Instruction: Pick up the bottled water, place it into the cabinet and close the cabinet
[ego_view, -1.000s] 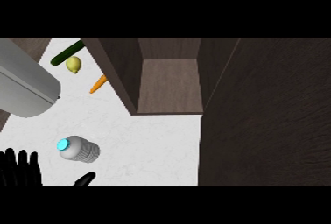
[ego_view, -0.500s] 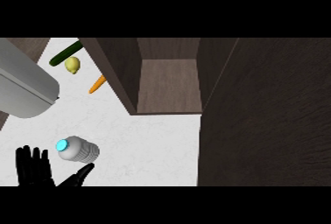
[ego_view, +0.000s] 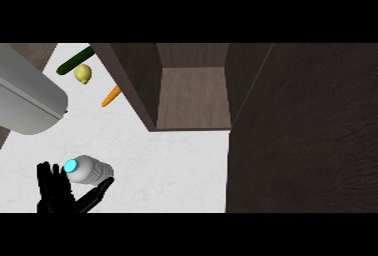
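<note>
1. Seeing left hand (ego_view: 63, 200) at 7 o'clock of the view, fingers (ego_view: 50, 176) spread and straight, thumb (ego_view: 101, 189) angled out, pinching nothing.
2. Finding bottled water (ego_view: 90, 170) just beside the hand at its 1 o'clock, sitting in the gap between fingers and thumb; not managing to tell contact.
3. Judging handling: looking light, stiff but slick plastic, round, so likely rolling or slipping if nudged. Recommending wrapping fingers and thumb round the mid-body, not the cap.
4. Noting looks: short pale grey-white body, bright cyan cap (ego_view: 71, 165) facing up toward 10 o'clock.
5. Resting on white counter (ego_view: 170, 165).
6. Spotting open cabinet (ego_view: 192, 95) at 1 o'clock from the bottle, well apart, with its dark door (ego_view: 303, 140) filling the 3 o'clock side.
7. Logging clutter at 11 o'clock: carrot (ego_view: 111, 96), lemon (ego_view: 83, 74), cucumber (ego_view: 74, 61), big grey cylinder (ego_view: 29, 100).
8. Not seeing the right hand.
</note>
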